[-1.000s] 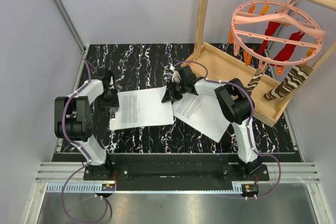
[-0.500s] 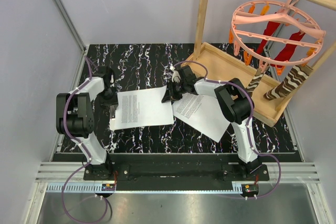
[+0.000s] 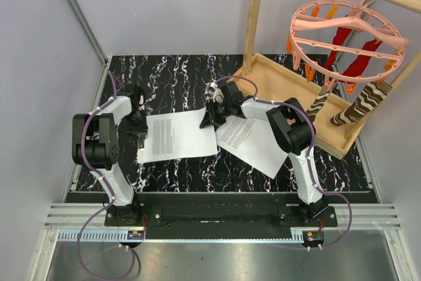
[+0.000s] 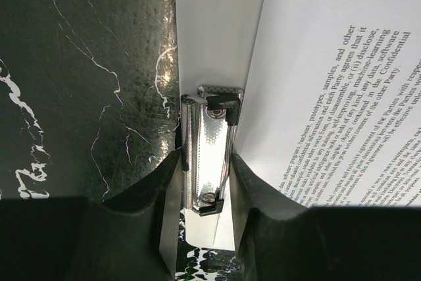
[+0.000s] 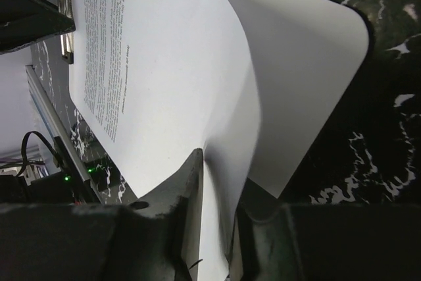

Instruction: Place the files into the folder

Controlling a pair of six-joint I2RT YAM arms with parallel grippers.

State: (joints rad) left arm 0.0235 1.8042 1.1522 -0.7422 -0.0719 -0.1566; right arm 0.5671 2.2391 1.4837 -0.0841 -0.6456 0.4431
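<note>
here, left hand (image 4: 204,162) clamped on the folder clip (image 4: 209,133), right hand (image 5: 220,189) pinching the curled printed sheet (image 5: 151,64) over the folder (image 5: 309,64)

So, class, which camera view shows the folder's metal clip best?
The left wrist view: the metal clip fills the centre, sharp, between the left gripper's fingers. The right wrist view shows it small at the upper left edge; the top external view loses it under the gripper.

Folder (image 5: 316,64): white rigid board, lying flat, metal clip (image 4: 209,156) on its left short edge; first file (image 3: 177,135) atop it, right edge curled upward; second file (image 3: 253,143) flat just right, skewed.
</note>
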